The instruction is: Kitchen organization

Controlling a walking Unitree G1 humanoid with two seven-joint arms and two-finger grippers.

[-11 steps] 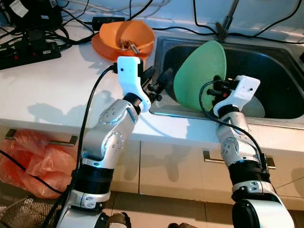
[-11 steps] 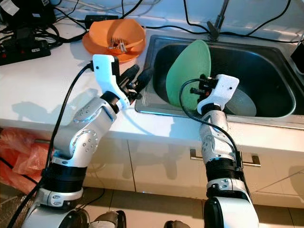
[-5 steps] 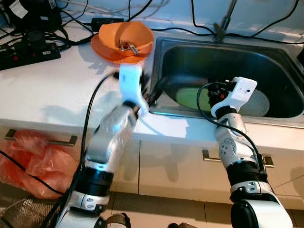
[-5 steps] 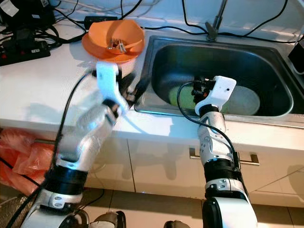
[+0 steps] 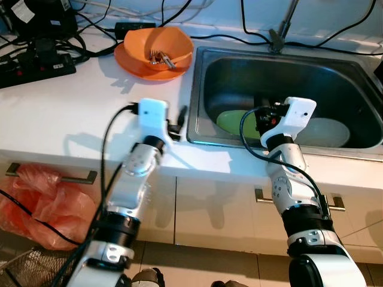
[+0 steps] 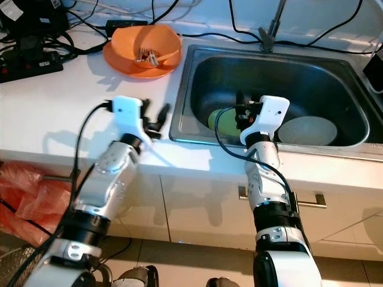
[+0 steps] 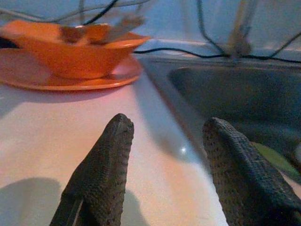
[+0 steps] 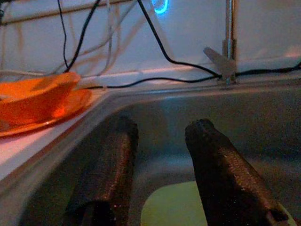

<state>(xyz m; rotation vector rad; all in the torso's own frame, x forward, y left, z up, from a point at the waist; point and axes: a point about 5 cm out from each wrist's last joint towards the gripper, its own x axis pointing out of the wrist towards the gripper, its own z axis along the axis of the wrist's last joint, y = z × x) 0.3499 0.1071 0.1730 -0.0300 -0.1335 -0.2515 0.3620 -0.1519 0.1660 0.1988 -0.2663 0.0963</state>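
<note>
White counter [image 5: 60, 113] carries your orange bowl [image 5: 158, 48] at far left; left gripper [image 5: 178, 121], fingers apart, hovers by the sink [image 5: 359, 146] edge. Right gripper [image 8: 157, 183], fingers apart, hangs over the green plate [image 5: 234, 121]; reach carelessly and you'll knock it against the white plate [image 5: 326, 131].

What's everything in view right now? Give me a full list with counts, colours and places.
Sink: one, steel, set in the counter.
Green plate: one, flat in the sink's left part.
White plate: one, in the sink's right part.
Orange bowl: one, on an orange plate, left of the sink, cutlery inside.
Faucet: one, behind the sink.
Cables: several, black, counter's back left.
Orange bag: one, hanging from a cabinet handle.
Left gripper: open, above the counter by the sink's edge.
Right gripper: open, over the green plate.
</note>
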